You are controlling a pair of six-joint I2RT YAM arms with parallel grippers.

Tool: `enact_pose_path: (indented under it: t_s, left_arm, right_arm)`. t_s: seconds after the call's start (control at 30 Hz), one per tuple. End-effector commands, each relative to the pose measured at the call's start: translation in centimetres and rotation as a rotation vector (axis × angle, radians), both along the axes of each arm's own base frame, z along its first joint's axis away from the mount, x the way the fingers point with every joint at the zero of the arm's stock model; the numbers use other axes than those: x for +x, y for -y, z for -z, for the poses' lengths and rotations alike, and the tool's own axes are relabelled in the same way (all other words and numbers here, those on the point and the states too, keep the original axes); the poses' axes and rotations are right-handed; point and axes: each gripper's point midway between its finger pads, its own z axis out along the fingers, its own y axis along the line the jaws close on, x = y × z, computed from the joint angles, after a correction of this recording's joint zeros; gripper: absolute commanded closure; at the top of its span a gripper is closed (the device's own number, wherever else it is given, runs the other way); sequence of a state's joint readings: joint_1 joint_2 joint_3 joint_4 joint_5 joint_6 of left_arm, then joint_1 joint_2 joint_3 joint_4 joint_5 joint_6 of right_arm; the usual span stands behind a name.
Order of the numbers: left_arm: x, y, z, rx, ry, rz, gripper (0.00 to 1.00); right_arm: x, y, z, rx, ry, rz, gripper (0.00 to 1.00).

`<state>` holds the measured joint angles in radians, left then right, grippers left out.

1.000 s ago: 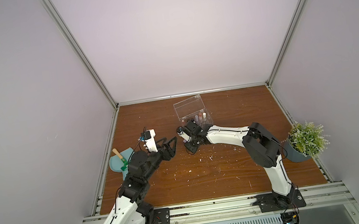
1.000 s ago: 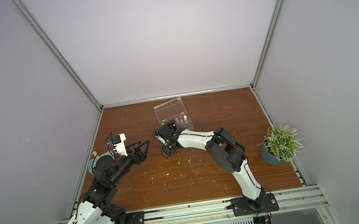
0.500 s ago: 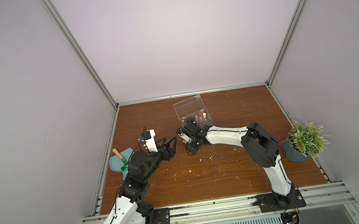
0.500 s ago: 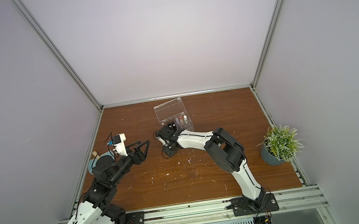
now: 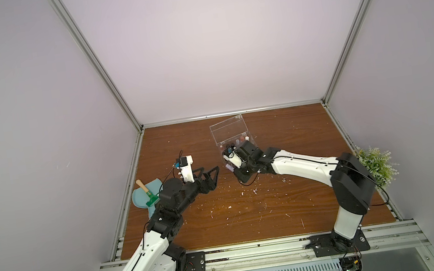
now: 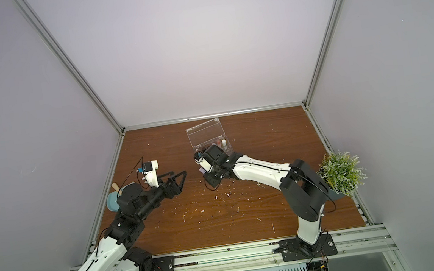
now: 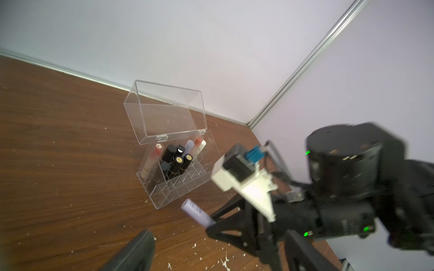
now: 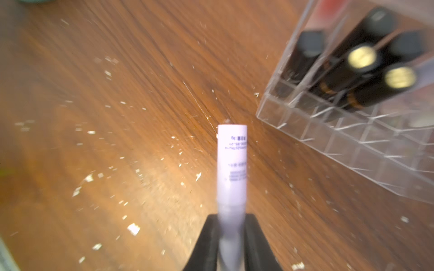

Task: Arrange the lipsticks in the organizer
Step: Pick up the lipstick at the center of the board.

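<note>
The clear organizer (image 5: 235, 142) (image 6: 211, 142) stands at the back of the brown table with its lid tipped open. Several lipsticks stand in its compartments: black ones (image 7: 175, 159), a beige-pink one (image 7: 150, 159), a lilac one (image 7: 189, 145) and a white one (image 7: 202, 146). My right gripper (image 5: 232, 168) (image 8: 231, 218) is shut on a lilac lipstick (image 8: 232, 164) (image 7: 197, 212), just in front of the organizer's near corner (image 8: 265, 115) and low over the table. To its left, my left gripper (image 5: 209, 169) (image 6: 177, 174) stands open and holds nothing.
A teal dustpan (image 5: 143, 195) with a small brush lies at the table's left edge beside my left arm. A potted plant (image 5: 375, 161) stands at the right edge. White flecks (image 5: 247, 192) are scattered over the middle of the table.
My right gripper's jaws have closed on the lilac lipstick. My left gripper's jaws have spread wider. My left arm has hardly shifted, but my right gripper has risen.
</note>
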<state>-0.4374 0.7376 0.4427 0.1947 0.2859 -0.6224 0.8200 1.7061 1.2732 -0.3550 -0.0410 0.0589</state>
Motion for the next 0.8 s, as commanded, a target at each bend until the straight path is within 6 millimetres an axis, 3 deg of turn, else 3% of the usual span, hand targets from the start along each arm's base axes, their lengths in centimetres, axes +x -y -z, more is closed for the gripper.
enact_pose_path:
  t_s: [0.0, 0.17, 0.33, 0.77]
  left_arm:
    - [-0.3, 1.6, -2.3, -0.065, 0.059, 0.105, 0.05]
    - [-1.1, 3.9, -3.1, -0.156, 0.068, 0.254, 0.04]
    - [-1.5, 5.0, -4.2, -0.222, 0.075, 0.334, 0.08]
    - [-2.2, 5.7, -5.7, -0.276, 0.087, 0.411, 0.34]
  right_arm:
    - [-1.2, 0.5, -4.8, 0.152, 0.02, -0.052, 0.89]
    - [-3.7, 1.3, -10.0, 0.302, 0.051, -0.121, 0.86]
    - [-6.1, 0.7, -12.9, 0.424, 0.033, -0.219, 0.84]
    - [-7.5, -0.9, -13.2, 0.511, -0.038, -0.303, 0.84]
